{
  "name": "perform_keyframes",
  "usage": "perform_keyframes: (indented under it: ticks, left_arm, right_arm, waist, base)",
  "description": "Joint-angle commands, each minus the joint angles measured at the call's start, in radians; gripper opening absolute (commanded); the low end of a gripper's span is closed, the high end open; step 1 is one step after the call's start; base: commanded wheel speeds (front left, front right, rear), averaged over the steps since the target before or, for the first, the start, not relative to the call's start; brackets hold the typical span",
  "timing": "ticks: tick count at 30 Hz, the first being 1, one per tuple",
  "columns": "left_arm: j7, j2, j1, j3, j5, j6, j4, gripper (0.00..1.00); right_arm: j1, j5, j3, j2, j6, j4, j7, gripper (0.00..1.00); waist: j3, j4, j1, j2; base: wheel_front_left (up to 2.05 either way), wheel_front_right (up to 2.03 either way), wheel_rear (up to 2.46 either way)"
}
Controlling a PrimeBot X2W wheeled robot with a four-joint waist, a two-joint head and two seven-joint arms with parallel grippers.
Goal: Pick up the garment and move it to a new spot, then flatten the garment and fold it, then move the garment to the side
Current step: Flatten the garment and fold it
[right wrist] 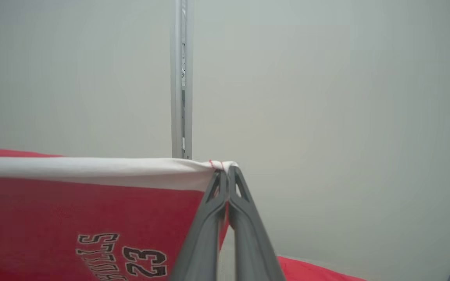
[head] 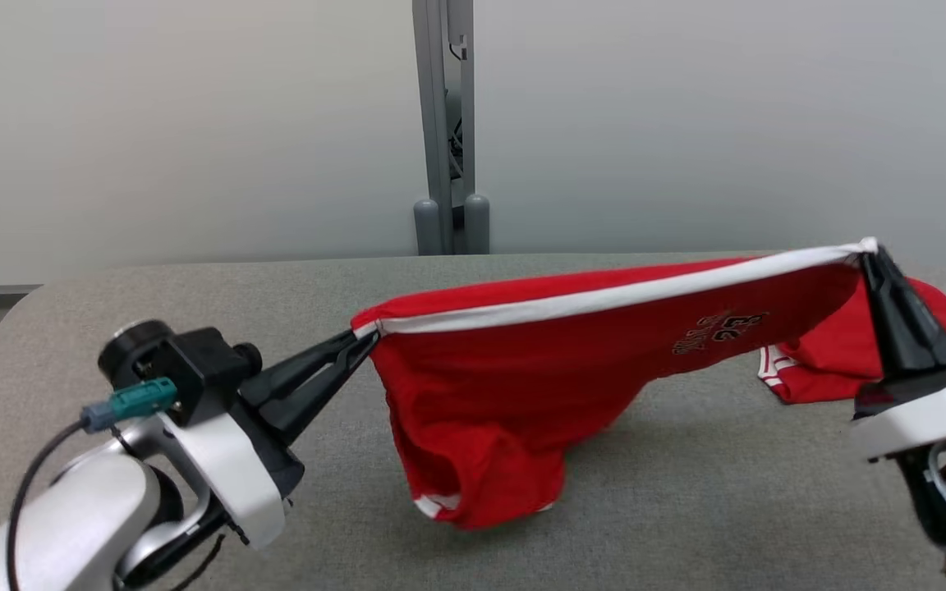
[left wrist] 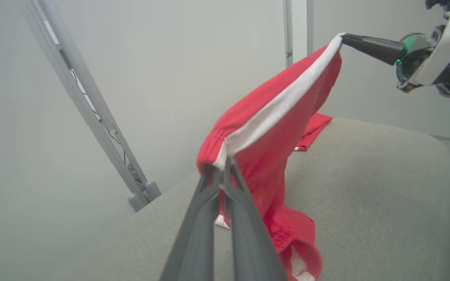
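The red garment (head: 522,369) hangs stretched above the grey table (head: 686,509), held by its white band (head: 604,300) at both ends. The left gripper (head: 362,341) is clenched on the band's end over the table's left half, its two dark fingers pressed together with the cloth pinched at the tips. The right gripper (head: 871,254) is likewise clamped on the band's other end, higher above the table's right edge, so the band runs taut and slopes upward from left to right. Below the band the cloth sags in a deep fold toward the middle of the table. Its lowest hem seems to touch the surface, though the head view's angle leaves that uncertain. A black print (head: 719,330) shows on the cloth near the right gripper, and another, folded red garment lies on the table at its far right corner. A metal post (head: 444,123) stands behind the table's far edge against a pale wall (head: 194,123).
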Motion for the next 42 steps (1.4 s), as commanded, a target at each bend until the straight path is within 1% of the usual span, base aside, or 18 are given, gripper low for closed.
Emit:
perform_keyframes:
  ticks: [1, 4, 6, 8, 12, 14, 17, 18, 19, 24, 29, 33, 36, 38, 40, 42]
  left_arm:
    - [0.004, 0.039, -0.048, -0.021, -0.027, 0.000, -0.040, 0.00]
    - [0.006, 0.097, -0.138, -0.053, -0.098, 0.000, -0.103, 0.00]
    - [0.009, 0.119, -0.187, -0.065, -0.160, 0.000, -0.118, 0.00]
    - [0.006, 0.130, -0.236, -0.063, -0.224, 0.000, -0.112, 0.00]
    - [0.012, 0.129, -0.318, -0.072, -0.304, 0.000, -0.057, 0.00]
    - [0.017, 0.111, -0.363, -0.087, -0.332, 0.000, -0.021, 0.00]
    - [0.027, 0.083, -0.450, -0.131, -0.344, 0.000, 0.043, 0.00]
    - [0.017, 0.057, -0.516, -0.160, -0.344, 0.000, 0.099, 0.00]
    - [0.017, 0.057, -0.516, -0.160, -0.344, 0.000, 0.099, 0.00]
    - [-0.043, -0.006, -0.701, -0.250, -0.299, 0.000, 0.269, 0.00]
    - [-0.141, -0.051, -0.914, -0.315, -0.227, 0.000, 0.462, 0.00]
    - [-0.196, -0.088, -1.071, -0.356, -0.196, 0.000, 0.595, 0.00]
    - [-0.218, -0.095, -1.174, -0.362, -0.178, 0.000, 0.661, 0.00]
    - [-0.223, -0.096, -1.231, -0.345, -0.154, 0.000, 0.690, 0.00]
    - [-0.225, -0.093, -1.277, -0.290, -0.116, 0.000, 0.678, 0.00]
    - [-0.224, -0.091, -1.288, -0.239, -0.067, 0.000, 0.647, 0.00]
  right_arm:
    - [-0.025, 0.008, -0.011, -0.026, -0.001, -0.016, -0.001, 0.00]
    - [-0.062, 0.014, -0.026, -0.065, -0.001, -0.040, -0.001, 0.00]
    - [-0.083, 0.018, -0.026, -0.086, -0.001, -0.051, -0.001, 0.00]
    - [-0.108, 0.022, -0.020, -0.103, -0.001, -0.053, -0.001, 0.00]
    - [-0.158, 0.035, 0.018, -0.122, -0.001, -0.041, 0.010, 0.00]
    - [-0.195, 0.053, 0.048, -0.125, -0.001, -0.026, 0.020, 0.00]
    - [-0.276, 0.081, 0.096, -0.130, -0.001, 0.019, 0.037, 0.00]
    - [-0.345, 0.093, 0.128, -0.130, -0.001, 0.063, 0.047, 0.00]
    - [-0.345, 0.093, 0.128, -0.130, -0.001, 0.063, 0.047, 0.00]
    - [-0.567, 0.100, 0.207, -0.113, -0.001, 0.219, 0.049, 0.00]
    - [-0.837, 0.073, 0.226, -0.081, -0.001, 0.377, 0.028, 0.00]
    - [-1.038, 0.039, 0.223, -0.052, -0.001, 0.494, 0.010, 0.00]
    - [-1.163, 0.017, 0.210, -0.027, -0.001, 0.549, 0.003, 0.00]
    - [-1.228, 0.000, 0.195, -0.014, -0.001, 0.577, -0.001, 0.00]
    - [-1.284, -0.026, 0.156, -0.006, -0.001, 0.565, -0.002, 0.00]
    - [-1.307, -0.057, 0.116, 0.005, -0.001, 0.536, -0.003, 0.00]
  waist:
    - [-0.010, -0.003, -0.0001, 0.0000]
    - [-0.018, -0.002, -0.0001, 0.0000]
    - [-0.024, -0.002, -0.0001, 0.0000]
    - [-0.029, -0.002, -0.0001, 0.0000]
    - [-0.030, -0.002, -0.0001, 0.0000]
    - [-0.023, -0.003, -0.0001, 0.0000]
    - [-0.002, -0.004, -0.0001, 0.0000]
    - [0.020, -0.004, -0.0001, 0.0000]
    - [0.020, -0.004, -0.0001, 0.0000]
    - [0.107, -0.010, -0.0001, 0.0000]
    - [0.276, -0.025, -0.0001, 0.0000]
    - [0.406, -0.036, -0.0001, 0.0000]
    - [0.503, -0.049, -0.0001, 0.0000]
    - [0.557, -0.060, -0.0001, 0.0000]
    - [0.604, -0.067, -0.0001, 0.0000]
    - [0.646, -0.069, -0.0001, 0.0000]
  base:
    - [0.00, 0.00, 0.00]
    - [0.00, 0.00, 0.00]
    - [0.00, 0.00, 0.00]
    - [0.00, 0.00, 0.00]
    - [0.00, 0.00, 0.00]
    - [0.00, 0.00, 0.00]
    - [0.00, 0.00, 0.00]
    - [0.00, 0.00, 0.00]
    - [0.00, 0.00, 0.00]
    - [0.00, 0.00, 0.00]
    - [0.00, 0.00, 0.00]
    - [0.00, 0.00, 0.00]
    - [0.00, 0.00, 0.00]
    - [0.00, 0.00, 0.00]
    - [0.00, 0.00, 0.00]
    - [0.00, 0.00, 0.00]
